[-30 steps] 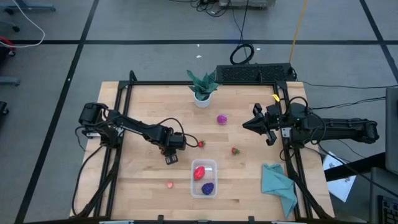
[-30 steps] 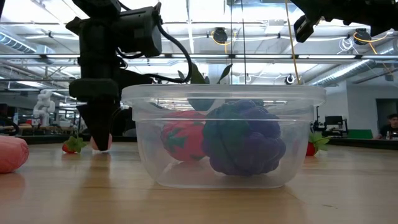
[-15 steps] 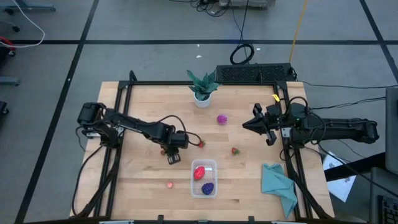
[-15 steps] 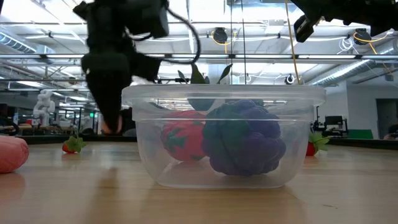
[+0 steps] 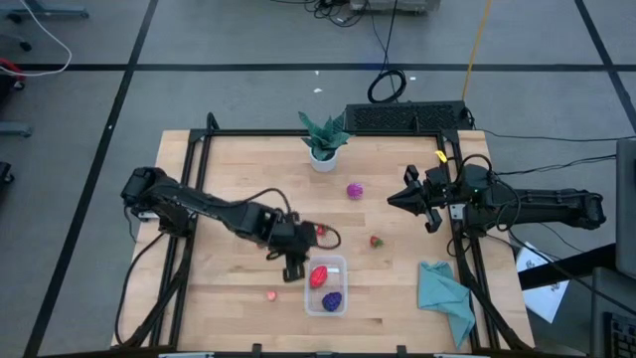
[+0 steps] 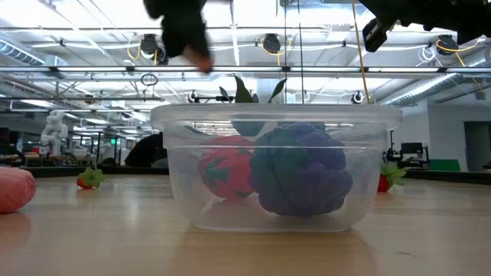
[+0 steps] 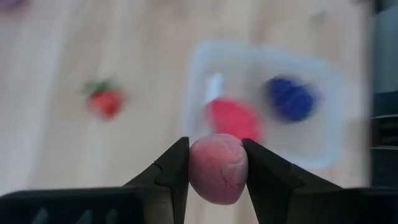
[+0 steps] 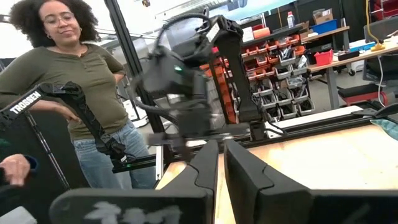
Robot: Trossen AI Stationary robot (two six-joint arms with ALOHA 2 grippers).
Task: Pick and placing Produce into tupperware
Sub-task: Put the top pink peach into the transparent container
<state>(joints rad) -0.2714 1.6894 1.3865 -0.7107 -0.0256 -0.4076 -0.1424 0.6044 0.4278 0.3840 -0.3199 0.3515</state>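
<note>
Tupperware (image 5: 326, 285), front-centre of table: holds two produce pieces, a red one (image 5: 318, 275) and a dark purple one (image 5: 332, 298). Left gripper (image 7: 216, 163): clamped on a pinkish piece (image 7: 218, 168), just beside the container's rim. Outstanding on the table: magenta piece (image 5: 354, 190), three strawberries (image 5: 376, 240), small pink piece (image 5: 271, 294); right gripper (image 5: 396, 201) closed, idle at the right edge.

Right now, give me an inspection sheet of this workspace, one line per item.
Surface: wooden table.
Job's things: tupperware holds red piece and purple piece; magenta piece, three strawberries and a pink piece lie loose.
Clutter: potted plant, teal cloth.
Grippers: left gripper shut on pinkish piece beside the tupperware; right gripper shut, waiting at the right edge.
Cables: coil on floor.
Surroundings: a person beyond the table.
</note>
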